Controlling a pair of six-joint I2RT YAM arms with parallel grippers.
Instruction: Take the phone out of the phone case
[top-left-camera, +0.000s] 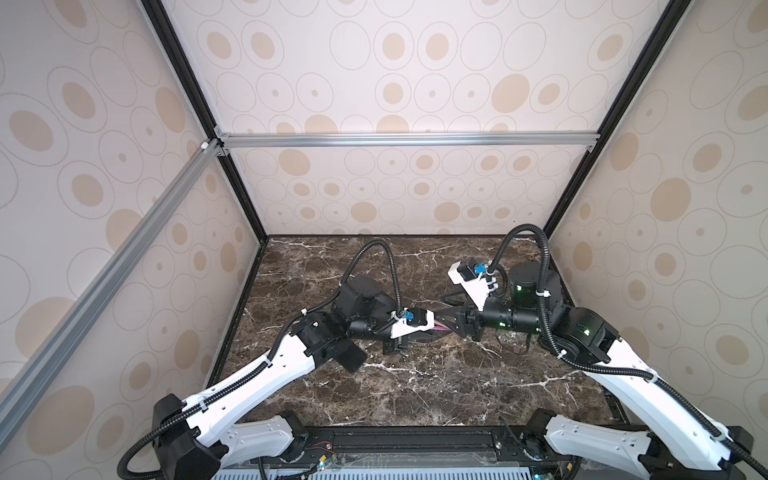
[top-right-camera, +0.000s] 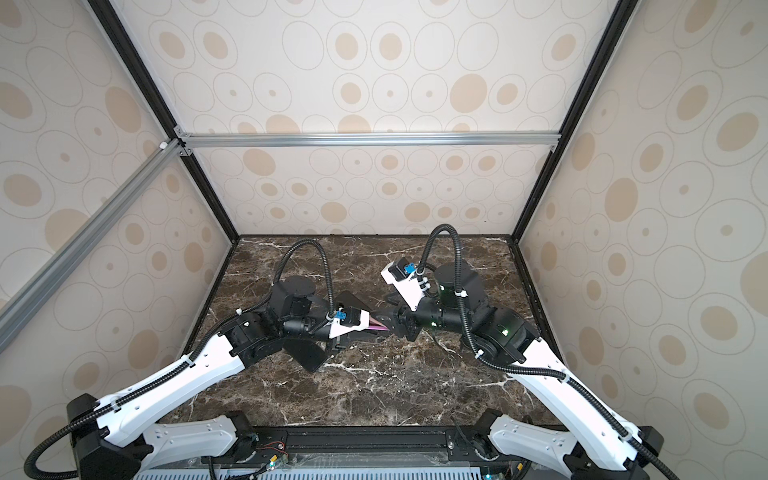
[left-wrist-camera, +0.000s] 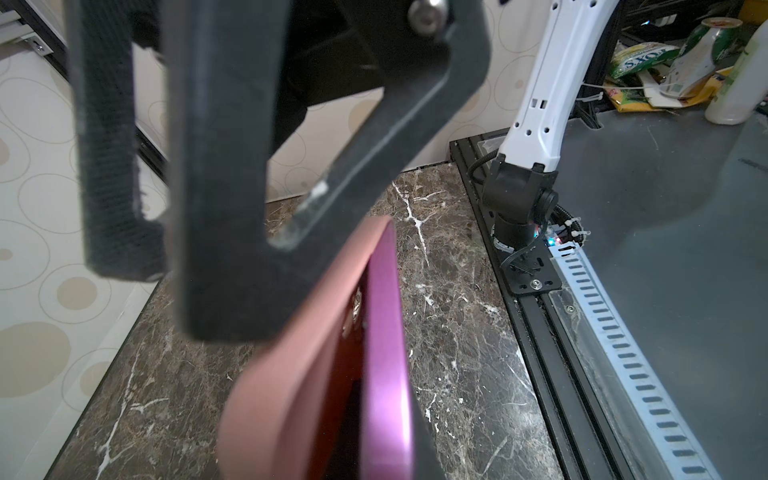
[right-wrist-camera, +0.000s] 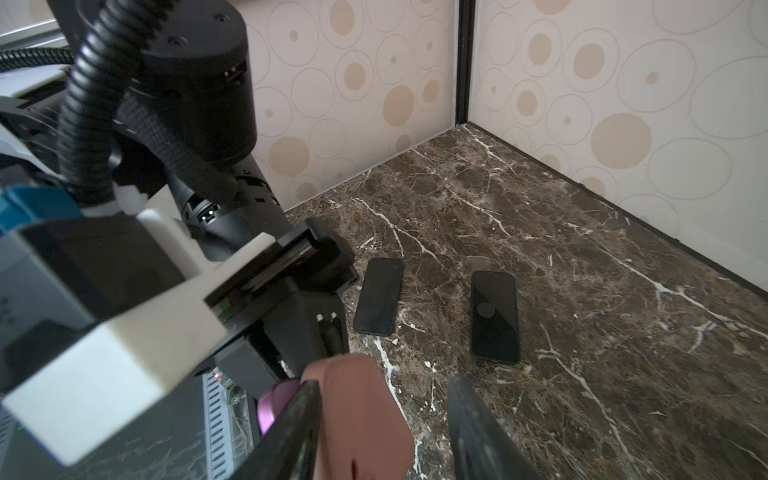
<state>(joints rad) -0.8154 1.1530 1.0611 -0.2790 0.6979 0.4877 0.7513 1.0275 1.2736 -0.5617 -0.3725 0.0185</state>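
1. In both top views the left gripper (top-left-camera: 433, 322) and the right gripper (top-left-camera: 457, 326) meet nose to nose above the middle of the table (top-left-camera: 415, 386). The pink phone case (top-right-camera: 376, 321) bridges them, held up off the surface. A purple strip of the phone (top-right-camera: 381, 328) shows along its nearer edge.
2. In the left wrist view, a dark finger (left-wrist-camera: 232, 208) lies across the phone case (left-wrist-camera: 291, 374), and the left gripper is closed tight on that end. I cannot tell whether its pads press on the phone as well. The phone's purple side (left-wrist-camera: 384, 332) stands away from the case wall with a dark gap between them, so it looks partly freed along that side.
3. In the right wrist view, the right gripper's fingers stand apart around the other end. One finger (right-wrist-camera: 291, 432) is against the case, and the other (right-wrist-camera: 478, 428) is clear of it. Two dark phones (right-wrist-camera: 378, 297) lie flat on the table beyond, well apart from the work.
4. The step in hand appears to be separating the phone from the case. The next move calls for the right gripper to close on the phone's exposed edge alone, then draw it out while the left gripper holds the case firm. If it pinched both layers it would only pull the whole bundle.
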